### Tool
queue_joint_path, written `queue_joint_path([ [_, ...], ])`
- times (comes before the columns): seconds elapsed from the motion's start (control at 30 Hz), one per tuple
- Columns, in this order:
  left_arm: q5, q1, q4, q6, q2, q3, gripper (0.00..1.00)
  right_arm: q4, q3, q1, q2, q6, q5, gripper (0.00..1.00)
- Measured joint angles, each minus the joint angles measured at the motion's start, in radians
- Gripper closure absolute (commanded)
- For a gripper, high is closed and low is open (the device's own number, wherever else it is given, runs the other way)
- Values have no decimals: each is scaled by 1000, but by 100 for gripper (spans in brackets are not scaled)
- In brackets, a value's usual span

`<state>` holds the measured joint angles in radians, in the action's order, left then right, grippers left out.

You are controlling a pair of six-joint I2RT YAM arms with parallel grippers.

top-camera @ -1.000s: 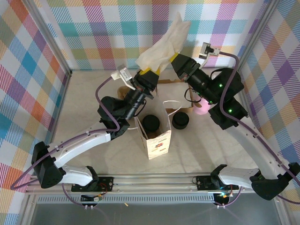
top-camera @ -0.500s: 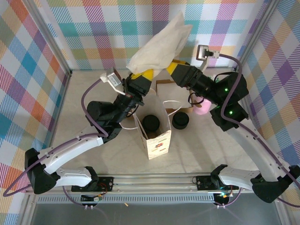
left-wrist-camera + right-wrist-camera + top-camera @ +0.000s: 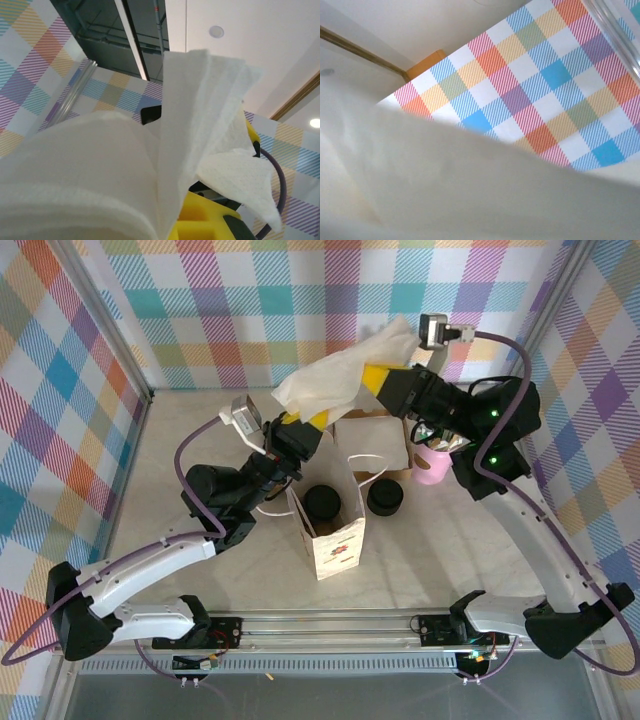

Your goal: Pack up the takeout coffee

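Observation:
In the top view my left gripper (image 3: 308, 412) is raised over the back of the table and shut on a bundle of white napkins (image 3: 340, 375) that slants up to the right. The same napkins (image 3: 125, 165) cover most of the left wrist view. My right gripper (image 3: 380, 376) hovers right beside the bundle's upper end, and the napkins (image 3: 470, 190) hide its fingers in the right wrist view. Below, a printed paper bag (image 3: 338, 540) stands open. The round black lid of the takeout coffee (image 3: 322, 502) shows inside the bag.
A second black lid (image 3: 385, 497) sits just right of the bag. A pink cup (image 3: 432, 465) and a brown cardboard tray (image 3: 370, 425) lie behind it, under the right arm. Plaid walls close the back and both sides.
The napkin bundle has tipped from nearly upright to slanting right, while the left arm drew back to the left. The right gripper turned and rose a little, staying by the bundle's end.

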<state>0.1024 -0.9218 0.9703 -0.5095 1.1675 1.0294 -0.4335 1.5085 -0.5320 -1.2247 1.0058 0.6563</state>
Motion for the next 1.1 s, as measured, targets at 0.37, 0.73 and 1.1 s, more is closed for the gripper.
queue_joint_path([
  [0.37,-34,0,1,-23,-17,-50,100,12,24,35,11,-17,41,83],
  [0.73,-92,-1,6,-24,-108,-176,46,154,71,55,17,-122,97,100],
  [1.1,-335,-1,-264,99,-449,-287,33,547,266,61,32,-614,245,100],
])
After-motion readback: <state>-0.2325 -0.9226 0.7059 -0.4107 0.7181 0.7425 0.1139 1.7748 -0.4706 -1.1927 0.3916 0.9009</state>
